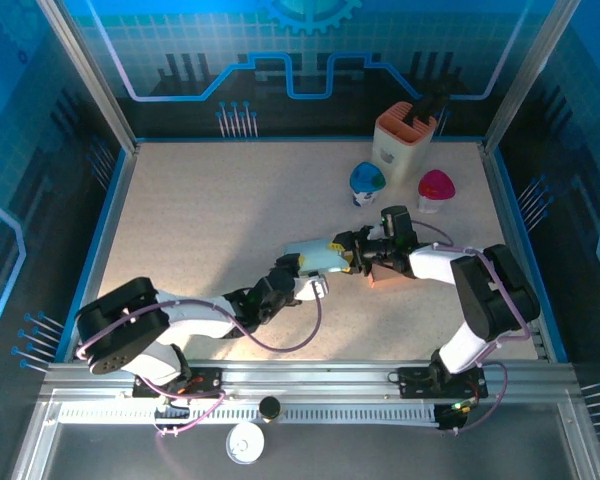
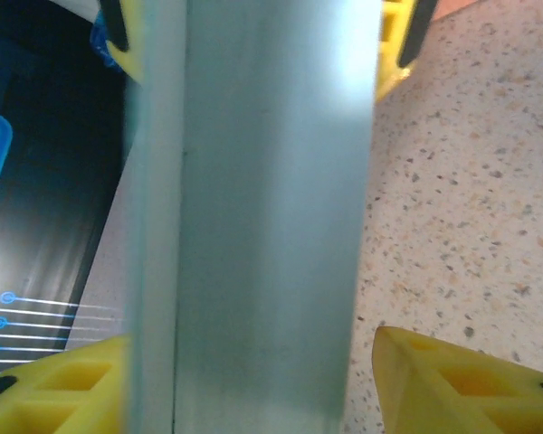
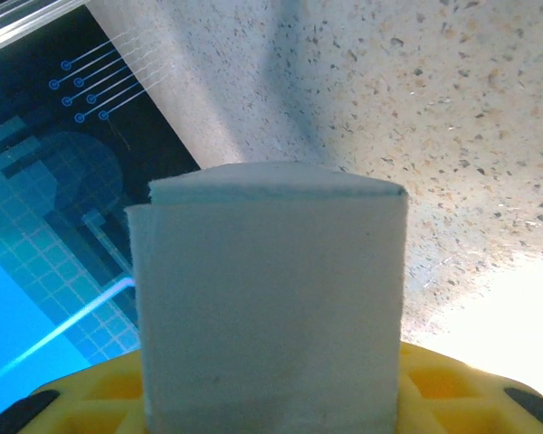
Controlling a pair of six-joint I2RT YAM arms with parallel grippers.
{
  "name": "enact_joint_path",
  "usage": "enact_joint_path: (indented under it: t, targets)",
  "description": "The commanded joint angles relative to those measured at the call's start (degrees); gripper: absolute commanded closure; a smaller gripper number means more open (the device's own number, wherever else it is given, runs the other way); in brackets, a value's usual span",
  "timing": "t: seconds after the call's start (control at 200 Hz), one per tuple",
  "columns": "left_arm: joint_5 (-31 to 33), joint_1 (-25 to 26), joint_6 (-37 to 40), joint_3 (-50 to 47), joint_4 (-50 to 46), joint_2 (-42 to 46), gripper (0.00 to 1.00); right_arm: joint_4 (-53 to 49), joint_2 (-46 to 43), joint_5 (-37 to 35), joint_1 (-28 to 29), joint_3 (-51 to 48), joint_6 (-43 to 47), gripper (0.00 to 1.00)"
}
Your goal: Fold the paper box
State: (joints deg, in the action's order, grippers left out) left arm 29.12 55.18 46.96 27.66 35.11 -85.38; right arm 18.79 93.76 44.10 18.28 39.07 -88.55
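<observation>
A speckled beige tabletop (image 1: 230, 210) sits inside blue circuit-patterned walls (image 1: 310, 60) and an aluminium frame (image 1: 90, 80). The pale blue box (image 1: 315, 256) lies mid-table between the two grippers. The left gripper (image 1: 313, 278) straddles one end, its fingers spread, with a gap beside one finger. The right gripper (image 1: 353, 252) pinches the opposite end.

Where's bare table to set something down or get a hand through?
Free: the far left of the speckled table, from the left wall to the light blue paper box; also the near strip between the arm bases. Crowded: far right corner, with the orange-and-white holder, blue-capped egg and pink-capped egg; centre, where both arms meet.
</observation>
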Motion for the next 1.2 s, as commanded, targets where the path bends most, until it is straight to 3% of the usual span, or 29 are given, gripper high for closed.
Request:
enact_joint_path:
  t: [0.0,0.29,0.59,0.875,1.191]
  targets:
    - [0.7,-0.2,1.0,1.8,3.6,-0.7,0.44,1.3,-1.7,2.2,-0.3,-0.6,-1.3,0.61]
    - [-0.6,-0.3,0.5,3.4,-0.5,-0.9,0.54,3.7,-2.1,1.8,-0.4,-2.4,-3.0,0.59]
    - [-7.0,-1.3,-7.7,8.5,-22.5,4.4,0.67,3.7,-5.0,0.1,-1.9,-3.6,-2.1,0.37]
    - [-14.0,-2.5,-17.6,16.0,-41.5,4.4,0.68,-17.4,-16.4,-5.4,-5.5,0.0,11.2,0.21]
    - [-21.4,-4.3,-25.3,25.3,-60.0,1.7,0.69,-38.3,-30.1,-20.2,-6.3,3.2,26.6,0.21]
